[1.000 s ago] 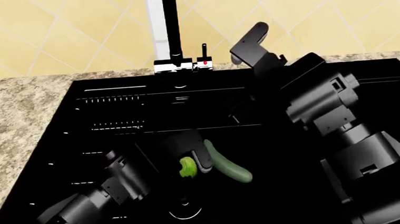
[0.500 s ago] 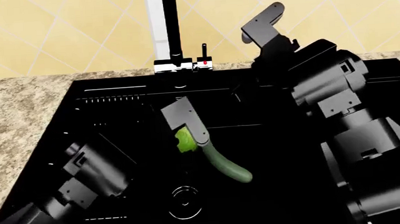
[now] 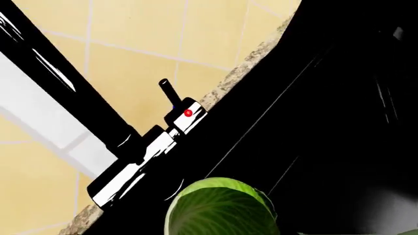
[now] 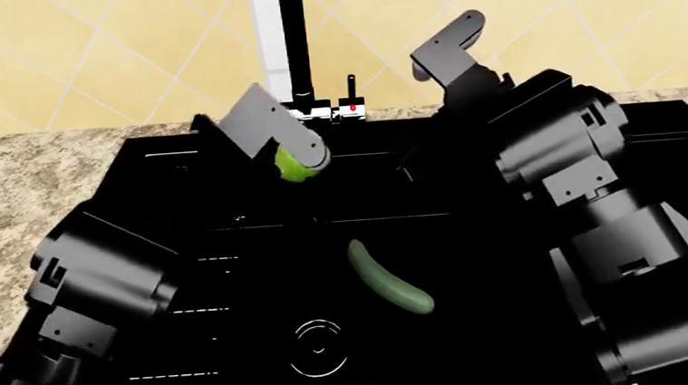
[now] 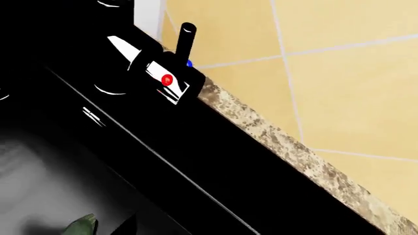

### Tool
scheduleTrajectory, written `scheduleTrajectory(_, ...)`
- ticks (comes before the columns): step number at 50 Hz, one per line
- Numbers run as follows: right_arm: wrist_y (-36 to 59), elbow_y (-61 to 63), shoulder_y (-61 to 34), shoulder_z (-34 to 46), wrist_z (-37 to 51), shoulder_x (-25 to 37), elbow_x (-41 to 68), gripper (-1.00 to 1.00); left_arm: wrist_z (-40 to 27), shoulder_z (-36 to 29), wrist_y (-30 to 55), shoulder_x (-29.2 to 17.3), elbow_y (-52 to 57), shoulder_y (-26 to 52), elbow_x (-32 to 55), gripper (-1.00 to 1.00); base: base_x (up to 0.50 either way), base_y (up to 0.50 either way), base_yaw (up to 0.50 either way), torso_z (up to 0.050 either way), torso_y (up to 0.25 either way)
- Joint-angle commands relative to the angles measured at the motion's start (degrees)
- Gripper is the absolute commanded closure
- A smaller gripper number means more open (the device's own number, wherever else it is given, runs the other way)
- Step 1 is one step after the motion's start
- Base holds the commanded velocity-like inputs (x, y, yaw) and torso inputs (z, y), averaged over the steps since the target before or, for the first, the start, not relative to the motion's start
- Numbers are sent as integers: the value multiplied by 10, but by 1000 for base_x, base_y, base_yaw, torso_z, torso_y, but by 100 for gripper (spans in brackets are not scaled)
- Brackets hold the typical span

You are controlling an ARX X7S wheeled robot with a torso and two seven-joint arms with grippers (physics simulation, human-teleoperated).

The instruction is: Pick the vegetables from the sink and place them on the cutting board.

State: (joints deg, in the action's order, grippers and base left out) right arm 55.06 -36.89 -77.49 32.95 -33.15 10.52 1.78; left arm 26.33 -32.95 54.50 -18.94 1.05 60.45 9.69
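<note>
Cabbage (image 4: 294, 163) between left fingers (image 4: 269, 125) (lifted)

Flat, even simulator light is washing all views, no clear source direction. The sink (image 4: 481, 237) is rendering near pure black, swallowing both arms' outlines. Thin white specular streaks are showing on the drainer ribs and drain ring (image 4: 318, 347). Chrome faucet base (image 3: 137, 166) is glaring hard white. Wall tiles (image 5: 339, 58) are staying bright, unshadowed. Edges are looking crisp, with no blur or lens distortion.
</note>
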Motion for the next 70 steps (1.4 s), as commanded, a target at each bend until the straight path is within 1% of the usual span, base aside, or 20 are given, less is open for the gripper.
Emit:
scheduleTrajectory(1, 56, 47, 16, 26, -12, 2, -2, -100, -50, 71, -3, 13, 13, -3, 16, 100, 0, 0, 0, 0, 0)
scheduleTrajectory(10, 85, 21, 3, 60, -42, -8, 1, -100, -57, 85, 2, 11, 18, -1, 21, 100, 0, 0, 0, 0, 0)
scheduleTrajectory(14, 95, -30, -14, 67, -60, -27, 8, -100, -57, 83, -2, 12, 11, 0, 21, 100, 0, 0, 0, 0, 0)
scheduleTrajectory(21, 67, -139, -37, 100, -94, -66, 10, -100, -58, 83, -2, 11, 8, 1, 21, 100, 0, 0, 0, 0, 0)
scheduleTrajectory(32, 84, -132, -43, 135, -143, -85, 26, -100, -60, 84, -2, 10, 9, 4, 23, 100, 0, 0, 0, 0, 0)
scheduleTrajectory(39, 71, -166, -46, 155, -154, -102, 41, -100, -60, 82, -6, 9, 7, 4, 24, 100, 0, 0, 0, 0, 0)
scheduleTrajectory(42, 63, -175, -52, 180, -144, -104, 75, -100, -60, 83, -4, 8, 11, 4, 25, 100, 0, 0, 0, 0, 0)
scheduleTrajectory(48, 39, -194, -64, 255, -111, -105, 178, -100, -61, 85, -5, 7, 12, 4, 26, 100, 0, 0, 0, 0, 0)
scheduleTrajectory(55, 11, -226, -82, 378, -69, -105, 335, -100, -63, 86, -2, 6, 14, 5, 28, 100, 0, 0, 0, 0, 0)
scheduleTrajectory(58, 4, -232, -85, 426, -57, -105, 386, -100, -64, 85, 1, 6, 16, 7, 28, 100, 0, 0, 0, 0, 0)
scheduleTrajectory(63, 2, -234, -88, 472, -44, -105, 446, -100, -68, 88, 1, 9, 9, 11, 28, 100, 0, 0, 0, 0, 0)
scheduleTrajectory(70, 1, -231, -88, 511, -32, -105, 492, -100, -70, 88, 2, 11, 8, 13, 29, 100, 0, 0, 0, 0, 0)
